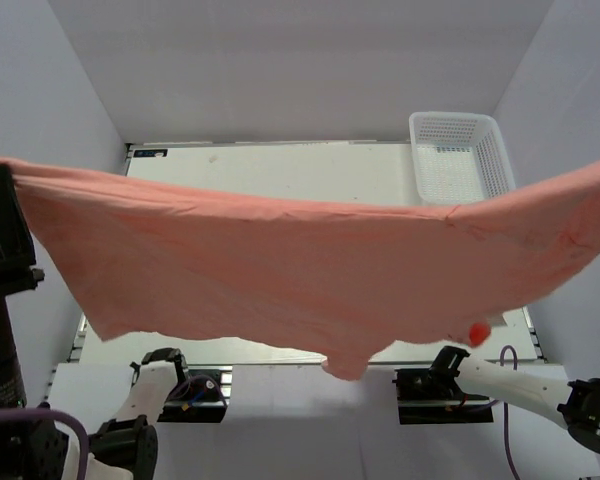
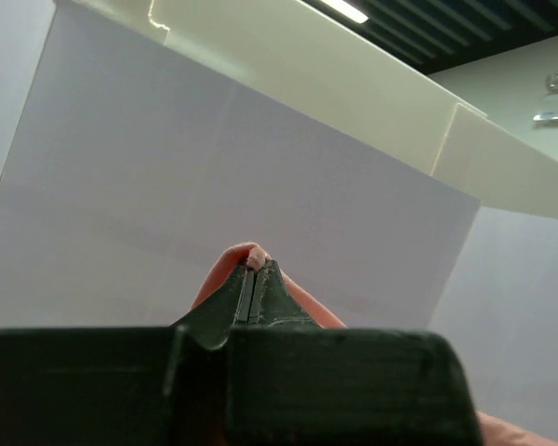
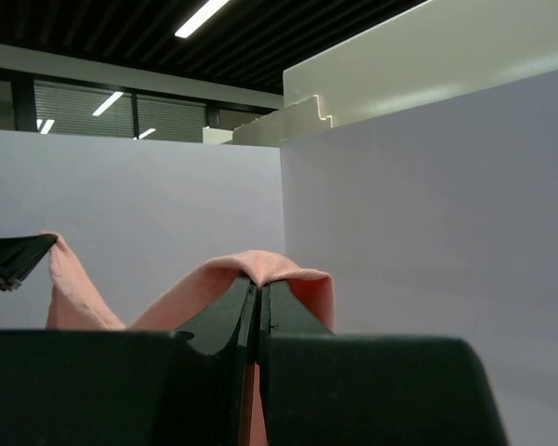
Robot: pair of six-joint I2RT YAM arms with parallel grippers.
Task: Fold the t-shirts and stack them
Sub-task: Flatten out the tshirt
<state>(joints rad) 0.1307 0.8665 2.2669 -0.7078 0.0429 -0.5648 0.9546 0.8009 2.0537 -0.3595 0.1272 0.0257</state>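
A white table is enclosed by plain white walls on three sides; a dark slatted ceiling with strip lights is seen above the walls in the wrist views. The salmon-pink t-shirt is held in the air above the table; it is stretched across the whole top view from 9 o'clock to 3 o'clock; it sags in the middle, and its ragged lower edge hangs toward 6 o'clock, where a small lobe of cloth is lowest. At 9 o'clock the cloth is pinched by the left gripper; its jaws are pressed together, and a small nub of fabric is seen just past the tips. At 3 o'clock the shirt runs off the edge of the top view; in the right wrist view the right gripper is clamped on a fold of cloth, which is draped over its tips. A white mesh basket is set on the table at 1 o'clock; its near side is hidden by the shirt's upper edge. The two arm bases are seen at 6 o'clock, below the hanging cloth.
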